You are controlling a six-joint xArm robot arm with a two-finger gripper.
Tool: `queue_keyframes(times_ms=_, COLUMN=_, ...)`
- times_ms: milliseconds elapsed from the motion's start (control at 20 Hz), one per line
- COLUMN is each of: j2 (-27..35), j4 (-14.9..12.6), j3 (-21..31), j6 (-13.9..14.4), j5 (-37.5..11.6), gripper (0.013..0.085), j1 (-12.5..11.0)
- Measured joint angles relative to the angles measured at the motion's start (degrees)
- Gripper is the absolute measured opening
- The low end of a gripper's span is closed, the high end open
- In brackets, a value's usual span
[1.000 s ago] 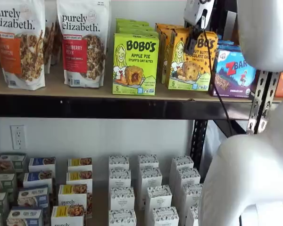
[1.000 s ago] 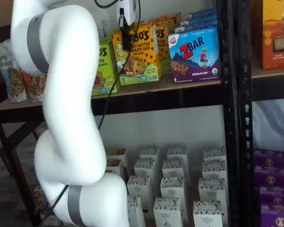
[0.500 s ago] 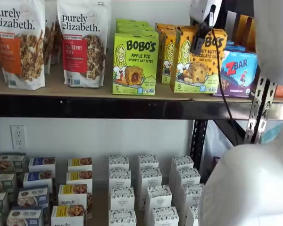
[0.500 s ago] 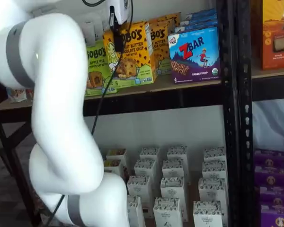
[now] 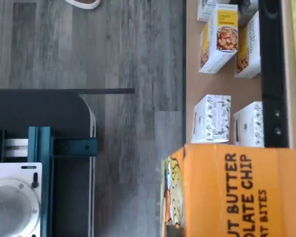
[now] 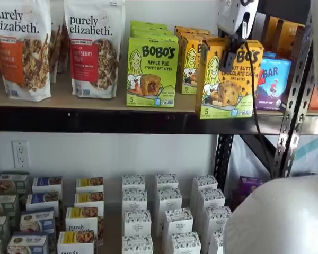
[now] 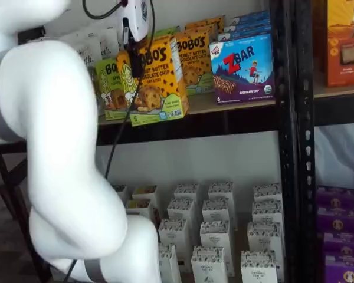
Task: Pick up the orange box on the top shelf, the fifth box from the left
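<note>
The orange box (image 6: 228,84) is an upright orange-yellow Bobo's Peanut Butter Chocolate Chip carton. It hangs in front of the top shelf (image 6: 95,103), with its lower edge over the black front rail. My gripper (image 6: 229,57) comes down from above, white body over black fingers, and is shut on the box's top. In both shelf views the box is forward of its row; it also shows in a shelf view (image 7: 154,82) with the gripper (image 7: 135,62) on it. The wrist view shows the box's orange side (image 5: 237,192) close up.
A lime-green Bobo's Apple Pie box (image 6: 151,71) stands to the left and a ZBar box (image 6: 273,76) to the right. More orange boxes (image 6: 188,61) stand behind. A black perforated upright (image 6: 289,116) is close on the right. Small white boxes (image 6: 167,211) fill the lower level.
The gripper has pulled the orange box forward off the shelf board, out past the front rail. The arm has swung with it.
</note>
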Motion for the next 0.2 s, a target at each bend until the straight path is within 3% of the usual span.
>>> queue_keyframes(times_ms=200, j2=-2.98, j4=0.55, j3=2.3, j6=0.41, j5=1.06, gripper=0.033, j1=0.11)
